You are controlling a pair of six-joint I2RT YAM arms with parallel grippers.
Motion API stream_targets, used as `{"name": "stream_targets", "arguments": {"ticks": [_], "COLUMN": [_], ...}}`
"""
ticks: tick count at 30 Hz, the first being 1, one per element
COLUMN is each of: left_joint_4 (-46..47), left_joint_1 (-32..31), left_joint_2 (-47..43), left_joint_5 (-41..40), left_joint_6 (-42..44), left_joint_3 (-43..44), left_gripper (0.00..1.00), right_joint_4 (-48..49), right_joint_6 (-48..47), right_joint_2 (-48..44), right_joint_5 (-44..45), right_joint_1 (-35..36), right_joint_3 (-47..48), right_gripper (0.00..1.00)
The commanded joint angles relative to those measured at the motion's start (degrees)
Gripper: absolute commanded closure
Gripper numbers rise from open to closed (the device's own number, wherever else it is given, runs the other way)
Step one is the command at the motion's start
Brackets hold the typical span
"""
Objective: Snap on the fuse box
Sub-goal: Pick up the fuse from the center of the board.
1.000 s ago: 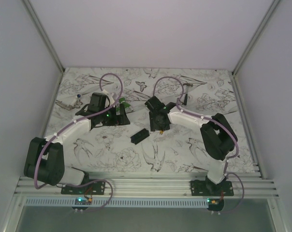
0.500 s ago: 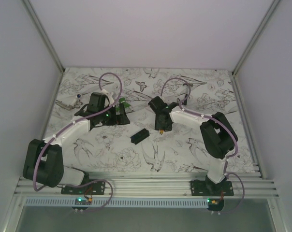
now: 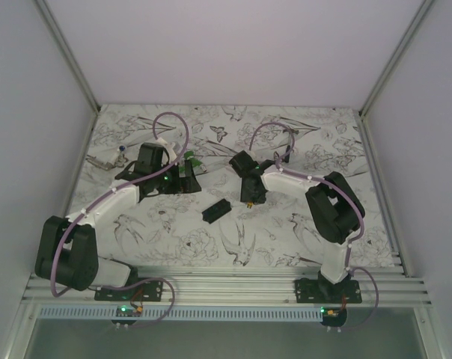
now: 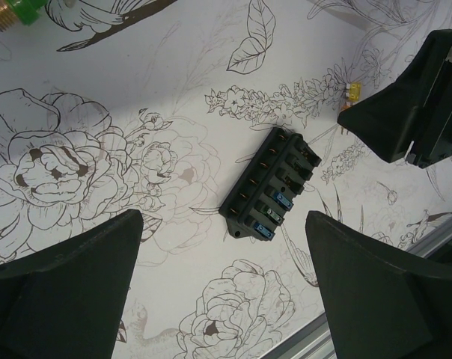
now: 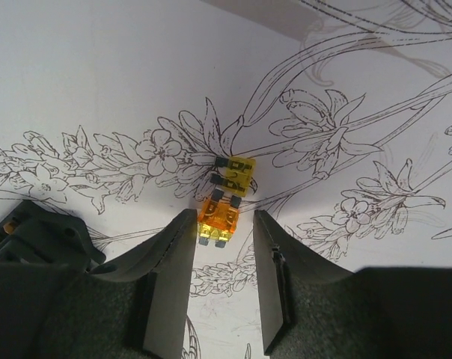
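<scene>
The fuse box (image 3: 216,212) is a small black oblong lying open side up on the flower-print table between the two arms. In the left wrist view the fuse box (image 4: 269,193) shows blue pieces in its slots. My left gripper (image 4: 224,232) is open and empty, held above the table with the box beyond its fingertips; in the top view it (image 3: 185,179) sits left of the box. My right gripper (image 5: 224,224) is closing, low over the table, its fingers on either side of an orange fuse (image 5: 219,217). A yellow fuse (image 5: 237,173) lies just beyond. The box corner (image 5: 31,232) shows at the left.
A green plastic piece (image 3: 193,160) lies behind the left gripper, also in the left wrist view (image 4: 22,9). A small metal tool (image 3: 99,159) lies at the far left. A dark tool (image 3: 285,155) lies behind the right arm. The metal front rail (image 3: 226,284) borders the table.
My right gripper has come down and settled over the loose fuses. The left arm and the fuse box have not moved.
</scene>
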Motion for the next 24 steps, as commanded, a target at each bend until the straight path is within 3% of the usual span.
{"name": "stream_targets", "arguments": {"ticks": [1, 17, 24], "left_joint_4": [-1.4, -1.2, -1.1], "left_joint_1": [0.6, 0.6, 0.7], "left_joint_2": [-1.3, -1.5, 0.1], "left_joint_5": [1.1, 2.1, 3.5], "left_joint_6": [0.5, -1.7, -5.1], "left_joint_3": [-0.6, 0.4, 3.2], "left_gripper": [0.06, 0.06, 0.06], "right_joint_4": [1.7, 3.1, 10.6], "right_joint_6": [1.3, -1.1, -11.0], "right_joint_2": [0.6, -2.3, -6.0], "right_joint_5": [1.9, 2.7, -0.7], "right_joint_1": [-0.3, -0.3, -0.2], "right_joint_3": [-0.4, -1.9, -4.5], "right_gripper": [0.60, 0.74, 0.74]}}
